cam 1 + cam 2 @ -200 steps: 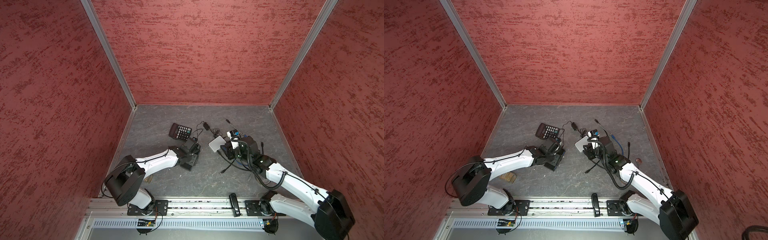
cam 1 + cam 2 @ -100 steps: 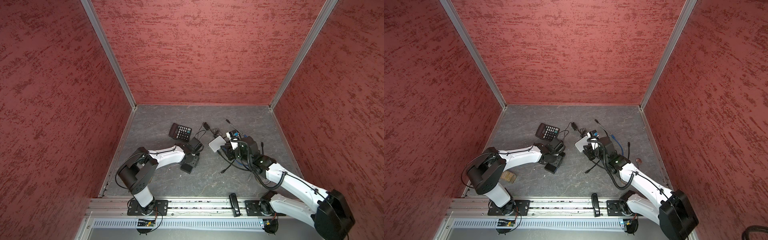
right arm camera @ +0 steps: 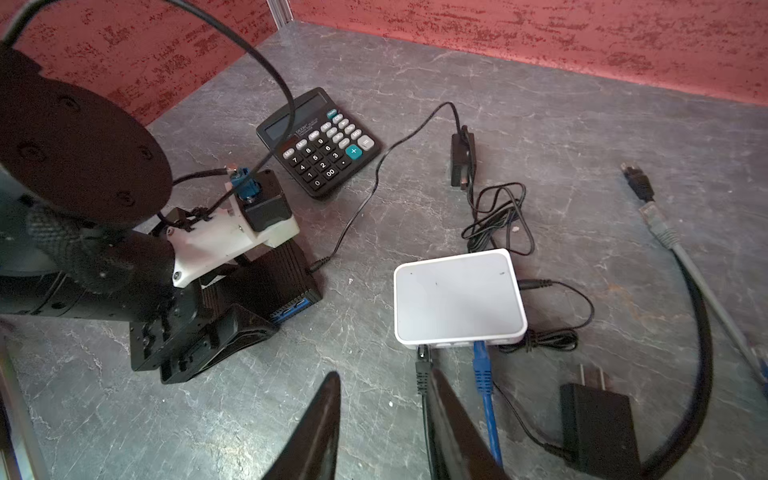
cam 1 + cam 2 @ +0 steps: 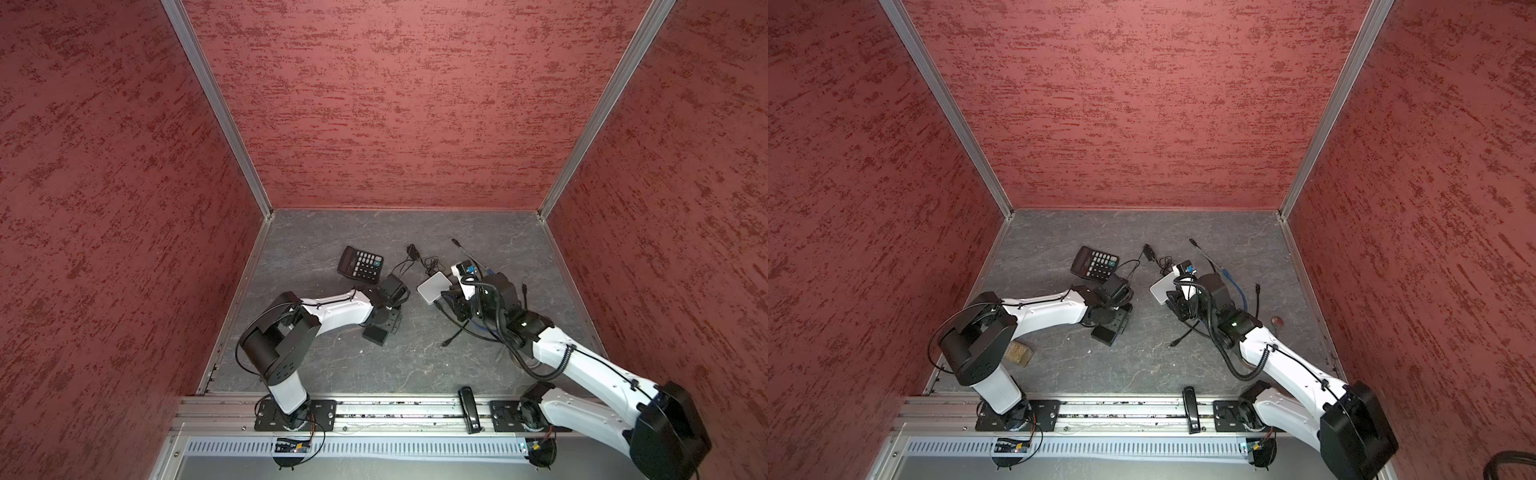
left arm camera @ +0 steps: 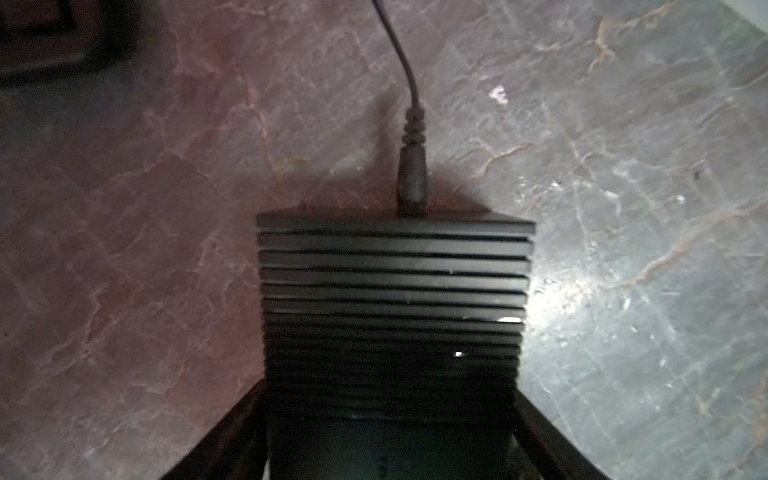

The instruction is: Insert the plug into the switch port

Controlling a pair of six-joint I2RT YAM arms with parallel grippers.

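Two left fingers [image 5: 548, 444] astride plugged-in switch [image 5: 392, 299], grip unclear; plug [image 5: 412, 174] beyond tips; right fingers [image 3: 453, 432] apart

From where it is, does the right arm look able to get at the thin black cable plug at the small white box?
Likely yes: the right gripper is open just short of the small white box, the thin black cable plug beside one finger, nothing between them.
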